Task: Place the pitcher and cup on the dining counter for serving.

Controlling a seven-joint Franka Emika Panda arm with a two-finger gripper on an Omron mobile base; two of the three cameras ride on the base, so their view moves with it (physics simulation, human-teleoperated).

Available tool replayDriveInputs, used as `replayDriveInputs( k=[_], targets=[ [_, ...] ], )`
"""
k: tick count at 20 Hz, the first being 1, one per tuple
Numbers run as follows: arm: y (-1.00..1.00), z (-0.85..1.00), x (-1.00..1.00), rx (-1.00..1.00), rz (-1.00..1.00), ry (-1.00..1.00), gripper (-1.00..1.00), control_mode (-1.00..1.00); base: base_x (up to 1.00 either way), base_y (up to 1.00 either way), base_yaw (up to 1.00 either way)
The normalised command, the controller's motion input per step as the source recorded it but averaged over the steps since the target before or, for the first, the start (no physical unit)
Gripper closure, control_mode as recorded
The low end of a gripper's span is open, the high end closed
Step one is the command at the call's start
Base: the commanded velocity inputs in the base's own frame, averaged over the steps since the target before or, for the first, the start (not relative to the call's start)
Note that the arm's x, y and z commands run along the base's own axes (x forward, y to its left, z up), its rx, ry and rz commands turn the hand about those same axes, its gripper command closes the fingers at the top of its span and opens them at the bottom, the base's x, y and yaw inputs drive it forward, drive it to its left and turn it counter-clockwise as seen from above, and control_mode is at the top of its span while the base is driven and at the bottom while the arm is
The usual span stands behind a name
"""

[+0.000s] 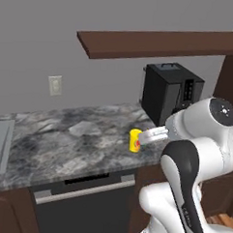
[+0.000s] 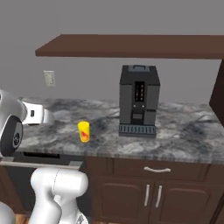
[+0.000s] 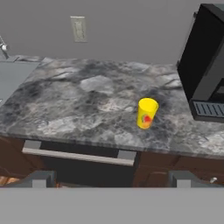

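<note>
A small bright yellow cup (image 3: pixel 146 113) with a red mark stands upright on the marbled worktop (image 3: pixel 87 100), near its front edge. The cup (image 1: pixel 135 140) is just left of my white hand in the left base view, and the cup (image 2: pixel 83 131) is right of it in the right base view. My gripper (image 3: pixel 111 179) is open and empty, held back from the worktop's front edge and facing the cup, which is a short way ahead and slightly to the right. The pitcher and the dining counter are out of view.
A black coffee machine (image 2: pixel 139 100) stands on the worktop right of the cup. A sink (image 3: pixel 13 74) lies at the far left. A dishwasher handle (image 3: pixel 78 156) runs below the front edge. A dark wooden shelf (image 1: pixel 161 43) hangs above.
</note>
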Motion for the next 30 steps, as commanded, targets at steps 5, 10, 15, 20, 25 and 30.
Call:
replayDriveInputs(
  k=[5,10,15,20,25,30],
  targets=[
    [0.0,0.0,0.0,0.0,0.0,0.0,-1.0,1.0,0.29,-0.31,-0.21],
    [0.0,0.0,0.0,0.0,0.0,0.0,-1.0,1.0,0.51,0.0,-0.11],
    [0.0,0.0,0.12,0.0,0.0,0.03,-1.0,-1.0,0.4,0.0,0.0],
    [0.0,0.0,0.53,0.0,0.0,0.34,-1.0,-1.0,0.0,0.0,0.0],
    [0.1,-0.4,0.75,-0.03,-0.04,0.39,-1.0,-1.0,0.0,0.0,0.0],
    [0.22,-0.96,0.63,-0.09,-0.05,0.11,-1.0,-1.0,0.0,0.0,0.0]
  ],
)
